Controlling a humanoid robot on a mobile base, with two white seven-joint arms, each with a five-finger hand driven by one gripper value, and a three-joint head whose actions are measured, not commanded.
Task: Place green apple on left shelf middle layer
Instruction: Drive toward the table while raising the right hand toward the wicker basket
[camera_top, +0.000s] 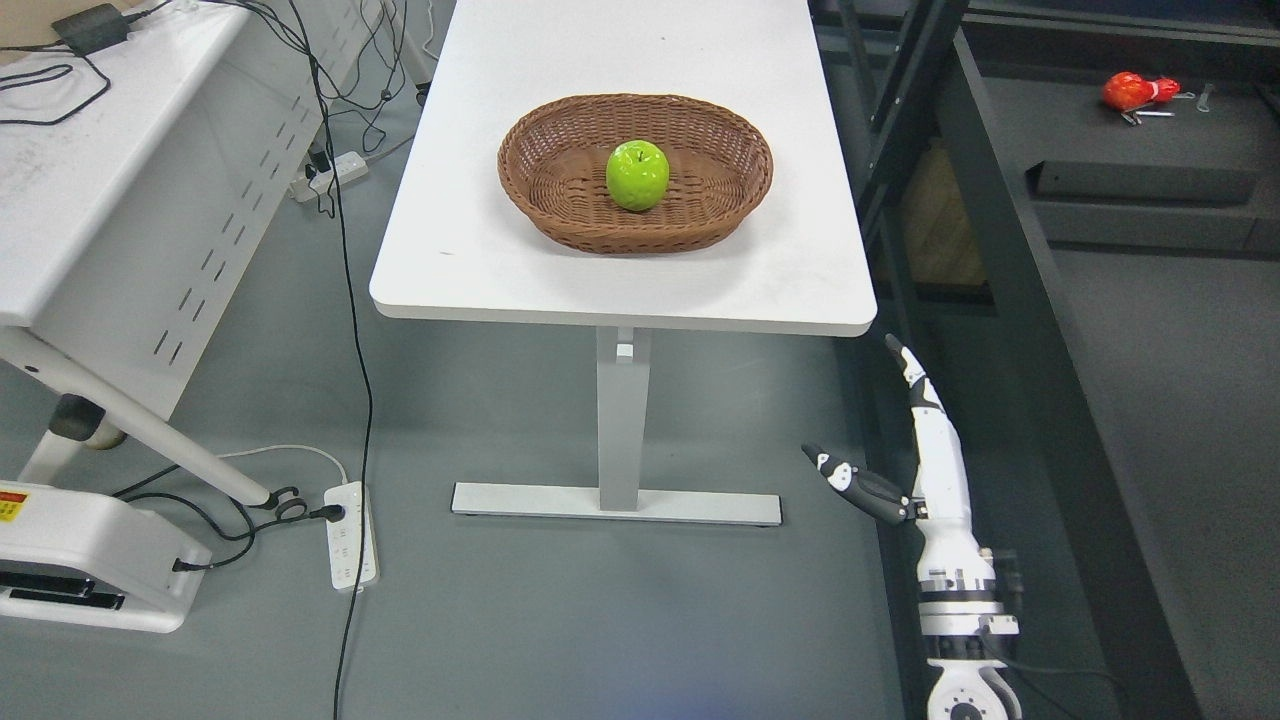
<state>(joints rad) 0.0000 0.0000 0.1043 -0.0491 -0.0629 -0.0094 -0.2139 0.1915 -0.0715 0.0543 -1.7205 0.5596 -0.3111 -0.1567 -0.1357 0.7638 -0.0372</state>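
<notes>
The right hand (925, 455) hangs low beside the table leg, fingers straight and thumb spread, holding nothing, so nothing of the task is done: reaching, grasping and shelving all remain. On the tabletop (470, 250) sits one wicker basket (560, 215) with one green apple (637, 175) upright in its middle. The dark frame at right may be a shelf; the left shelf isn't visible.

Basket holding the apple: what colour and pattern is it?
The basket is brown woven wicker, seen in the head view, the only one.
</notes>
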